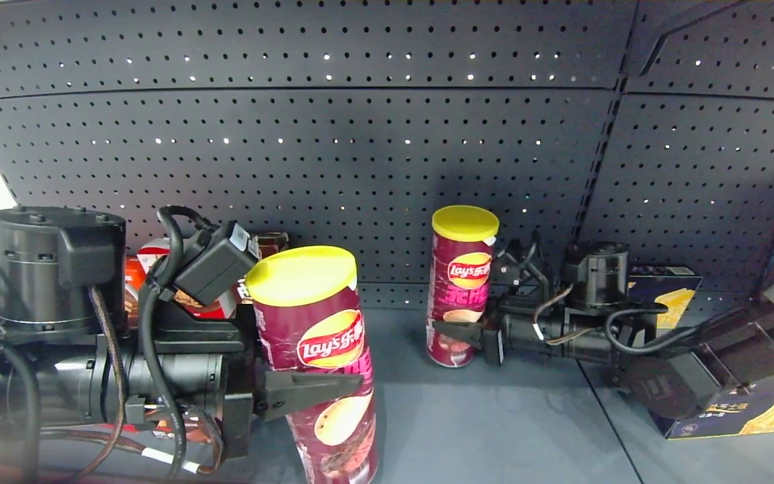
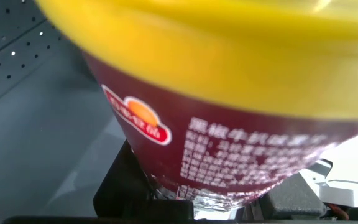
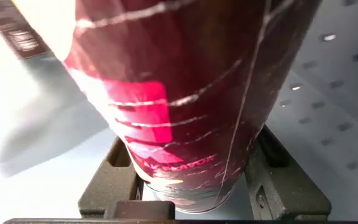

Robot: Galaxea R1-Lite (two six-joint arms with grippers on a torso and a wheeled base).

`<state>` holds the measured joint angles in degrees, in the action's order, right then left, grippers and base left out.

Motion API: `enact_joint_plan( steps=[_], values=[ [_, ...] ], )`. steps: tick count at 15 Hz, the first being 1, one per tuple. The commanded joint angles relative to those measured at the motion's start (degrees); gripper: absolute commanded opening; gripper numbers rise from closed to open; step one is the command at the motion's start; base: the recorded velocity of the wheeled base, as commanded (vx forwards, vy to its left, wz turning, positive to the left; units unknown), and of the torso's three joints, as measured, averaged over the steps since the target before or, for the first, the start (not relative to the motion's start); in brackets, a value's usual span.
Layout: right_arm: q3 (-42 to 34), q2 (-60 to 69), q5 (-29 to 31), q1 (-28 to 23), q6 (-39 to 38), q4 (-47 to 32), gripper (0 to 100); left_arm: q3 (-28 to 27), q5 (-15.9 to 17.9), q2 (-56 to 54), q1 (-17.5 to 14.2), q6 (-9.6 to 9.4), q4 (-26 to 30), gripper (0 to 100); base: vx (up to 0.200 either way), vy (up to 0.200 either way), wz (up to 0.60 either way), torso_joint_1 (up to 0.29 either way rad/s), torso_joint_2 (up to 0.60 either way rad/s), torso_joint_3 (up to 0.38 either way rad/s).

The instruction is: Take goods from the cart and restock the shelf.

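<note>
Placing step rn: right gripper point(image 1: 457, 334) clamps 1 chip can point(image 1: 462, 279) standing on the shelf point(image 1: 508, 423) near the back, left gripper point(image 1: 323, 386) pinches a 2nd can point(image 1: 310, 316) up front. Next imo: let go right, set left down.

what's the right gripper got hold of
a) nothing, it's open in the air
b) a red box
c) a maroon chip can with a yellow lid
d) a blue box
C: the right gripper is clamped around the lower part of the upright chip can, and the right wrist view shows the maroon can sitting between its fingers.
</note>
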<state>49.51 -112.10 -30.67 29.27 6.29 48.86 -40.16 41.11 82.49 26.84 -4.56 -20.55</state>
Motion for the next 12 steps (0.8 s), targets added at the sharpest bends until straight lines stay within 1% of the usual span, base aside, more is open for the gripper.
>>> enact_joint_plan(
  steps=[1, 3, 6, 7, 9, 12],
  values=[
    [-7.23, 5.93, 1.23, 3.34, -1.02, 3.26, 0, -0.19, 0.03, -0.05, 0.14, -0.01, -0.01, 0, 0.0, 0.0, 0.0, 0.0, 0.0, 0.0],
    [-12.68, 7.16, 2.02, 4.66, -1.98, 7.3, 0, -0.45, 0.03, -0.05, 0.49, -0.01, -0.01, 0, 0.0, 0.0, 0.0, 0.0, 0.0, 0.0],
    [-18.48, 7.16, 2.02, 5.1, -2.25, 13.1, 0, -0.71, -0.06, -0.05, 0.49, -0.01, 0.07, 0, 0.0, 0.0, 0.0, 0.0, 0.0, 0.0],
    [-21.64, 7.16, 2.11, 5.62, -2.51, 15.83, 0, -0.71, -0.06, -0.14, 0.49, -0.01, 0.16, 0, 0.0, 0.0, 0.0, 0.0, 0.0, 0.0],
    [-24.46, 7.08, 2.19, 6.33, -2.6, 18.02, 0, -0.89, -0.15, -0.05, 0.58, -0.01, 0.25, 0, 0.0, 0.0, 0.0, 0.0, 0.0, 0.0],
    [-26.39, 6.99, 2.19, 7.12, -2.69, 19.08, 0, -1.33, -0.24, 0.04, 0.93, -0.01, 0.25, 0, 0.0, 0.0, 0.0, 0.0, 0.0, 0.0]
  ],
)
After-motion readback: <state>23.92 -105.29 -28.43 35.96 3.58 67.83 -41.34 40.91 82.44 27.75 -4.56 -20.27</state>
